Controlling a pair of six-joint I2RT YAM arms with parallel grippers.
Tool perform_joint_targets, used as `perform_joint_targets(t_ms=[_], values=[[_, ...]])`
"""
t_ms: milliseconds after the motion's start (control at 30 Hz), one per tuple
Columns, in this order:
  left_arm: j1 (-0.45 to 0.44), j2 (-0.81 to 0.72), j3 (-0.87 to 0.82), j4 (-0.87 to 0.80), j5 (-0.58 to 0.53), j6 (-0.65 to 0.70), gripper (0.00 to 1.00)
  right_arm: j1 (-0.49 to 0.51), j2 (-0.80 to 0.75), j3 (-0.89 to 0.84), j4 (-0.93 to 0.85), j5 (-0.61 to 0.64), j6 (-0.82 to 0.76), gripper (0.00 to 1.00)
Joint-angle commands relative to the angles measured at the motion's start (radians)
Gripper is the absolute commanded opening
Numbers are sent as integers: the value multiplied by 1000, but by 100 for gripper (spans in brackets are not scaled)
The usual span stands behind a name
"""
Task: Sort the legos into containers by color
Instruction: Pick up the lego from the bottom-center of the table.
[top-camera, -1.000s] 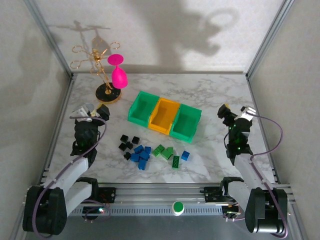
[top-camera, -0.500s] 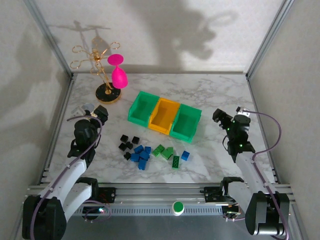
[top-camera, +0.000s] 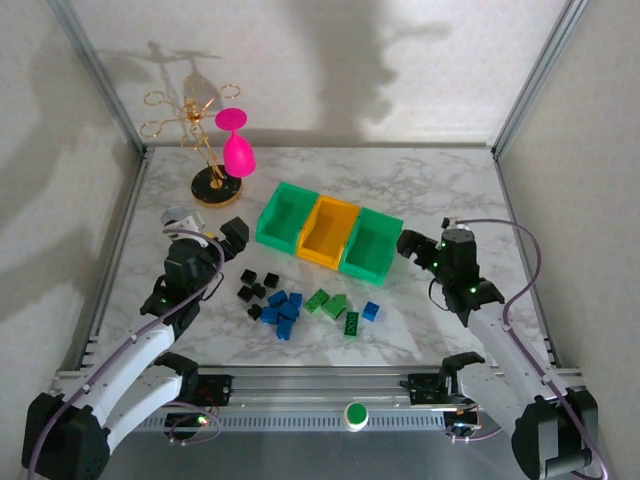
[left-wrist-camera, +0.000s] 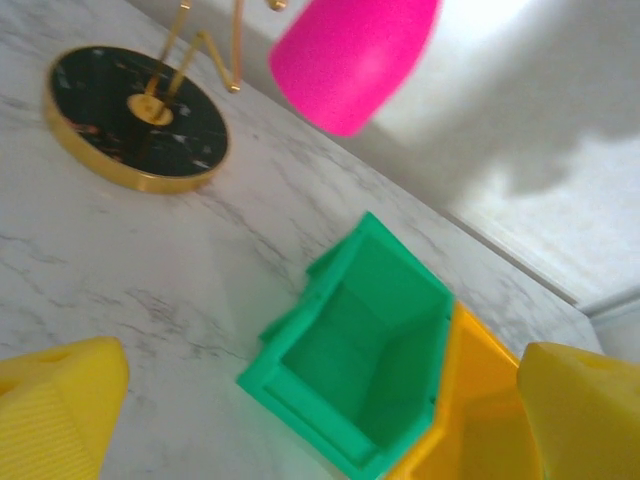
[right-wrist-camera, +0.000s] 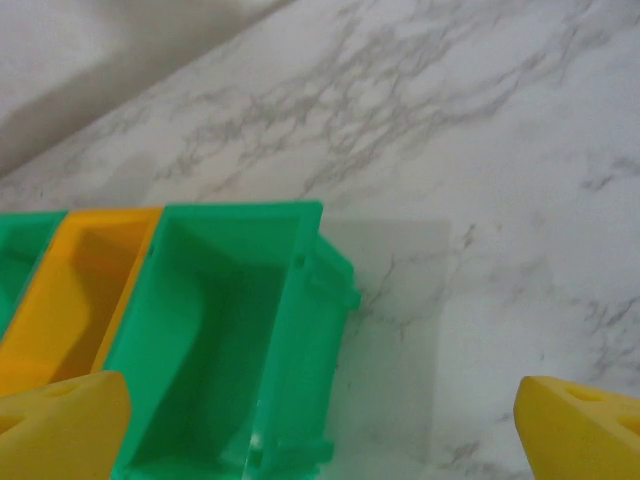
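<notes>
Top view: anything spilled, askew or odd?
Nothing spilled or damaged. The bin row sits skewed to the table edges. One blue brick lies apart from the blue cluster, right of the green bricks. A pink glass hangs inverted on the gold rack, far left.

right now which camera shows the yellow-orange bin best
The top external view: the whole yellow-orange bin sits in frame between the left green bin and the right green bin. The left wrist view catches a cropped slice of it at the lower right; the right wrist view, part of its inside at the left edge.
</notes>
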Motion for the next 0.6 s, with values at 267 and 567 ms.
perform_joint_targets(t_ms=[267,567], values=[[-184,-20,-7,-38,61,24,99,271,2,64,-226,133,211,99],[-318,2,-2,-52,33,18,99,501,78,114,-348,257,386,96]])
